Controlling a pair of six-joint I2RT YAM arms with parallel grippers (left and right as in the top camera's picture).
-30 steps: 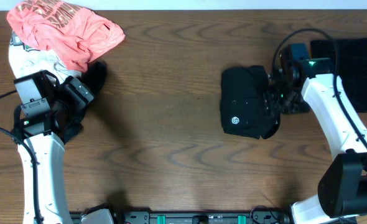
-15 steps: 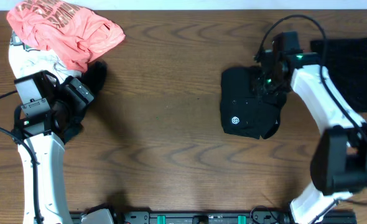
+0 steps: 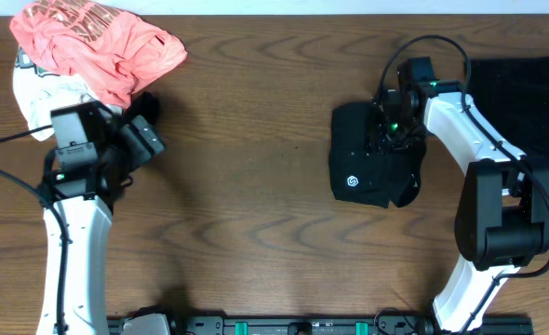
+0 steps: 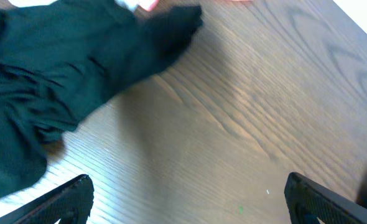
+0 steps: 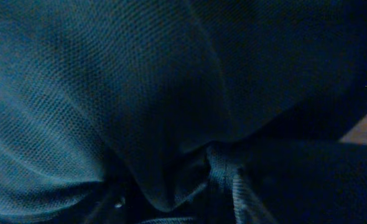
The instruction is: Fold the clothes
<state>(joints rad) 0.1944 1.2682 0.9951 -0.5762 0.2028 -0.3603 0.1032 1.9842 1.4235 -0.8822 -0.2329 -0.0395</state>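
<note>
Right gripper point(image 3: 392, 124), shifted from the folded black garment's point(image 3: 358, 158) right edge to its upper right corner; fingers buried in dark mesh, seemingly pressing down, grip not discernible. Left gripper point(image 4: 186, 190) hovers spread wide beside the heaped clothes point(image 3: 98, 46).

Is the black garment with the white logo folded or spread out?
Folded: the black garment lies as a compact rectangle, its logo facing up.

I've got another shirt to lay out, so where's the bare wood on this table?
Widest bare table: the middle, between the coral-pink tee pile and the folded black garment. The near strip below both is free. Crowded: top-left pile, and right side around the right pincer.
</note>
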